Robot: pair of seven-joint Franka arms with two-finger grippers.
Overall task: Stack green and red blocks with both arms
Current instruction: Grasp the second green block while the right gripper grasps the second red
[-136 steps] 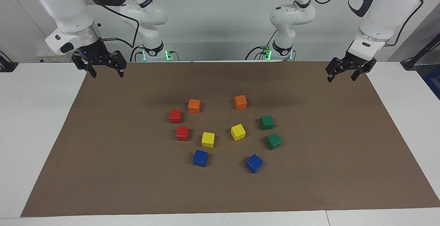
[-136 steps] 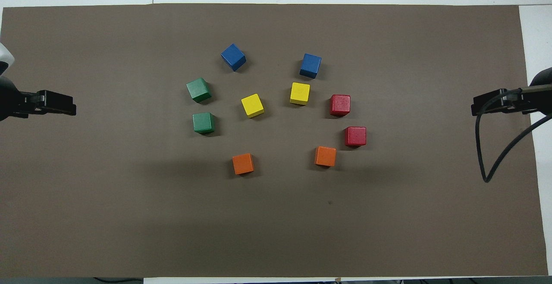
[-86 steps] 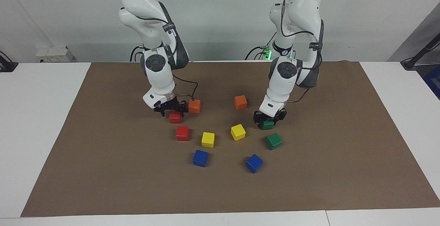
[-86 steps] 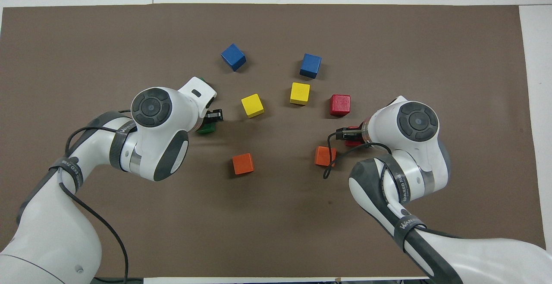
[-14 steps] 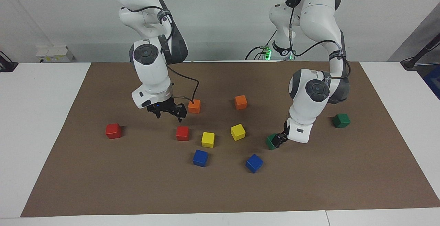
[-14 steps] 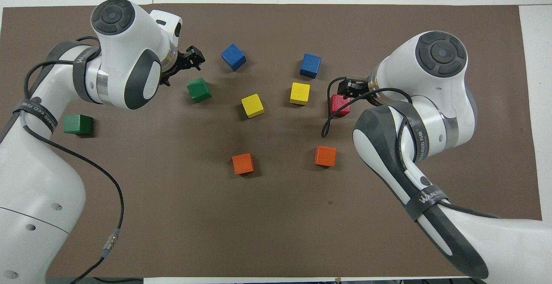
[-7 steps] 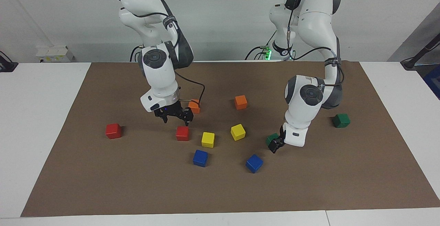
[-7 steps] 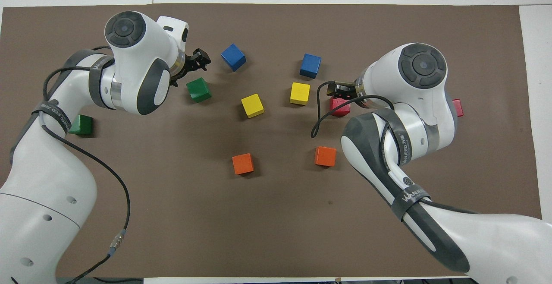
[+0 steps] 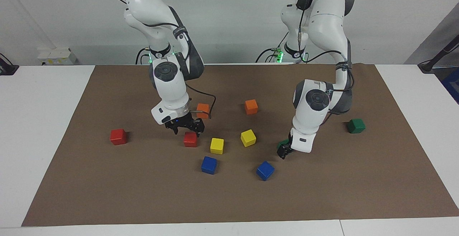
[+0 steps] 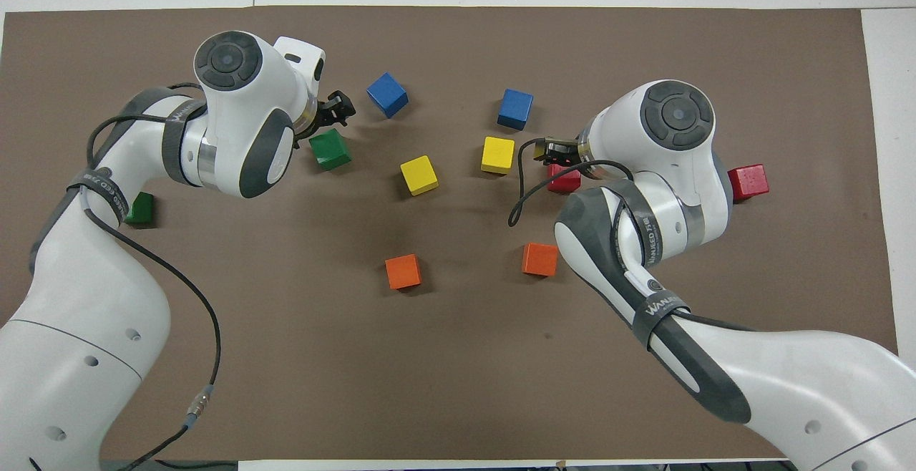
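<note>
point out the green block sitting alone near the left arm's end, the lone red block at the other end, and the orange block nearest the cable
lone green block point(image 9: 356, 125), facing view, its top face
lone red block point(image 9: 118, 136), facing view, front face
orange block by the cable point(image 9: 203, 109), facing view, its visible top

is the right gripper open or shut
Open: the right gripper has its fingertips spread apart just above the red block, not yet closed on it.

green block point(image 9: 283, 144): mostly hidden by left hand point(image 9: 283, 152) | red block point(image 10: 564, 179): part-covered by right arm

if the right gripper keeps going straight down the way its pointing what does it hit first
Probably the red block just under the right gripper, whose open fingers point down at it. It hangs slightly above, no contact visible yet.
</note>
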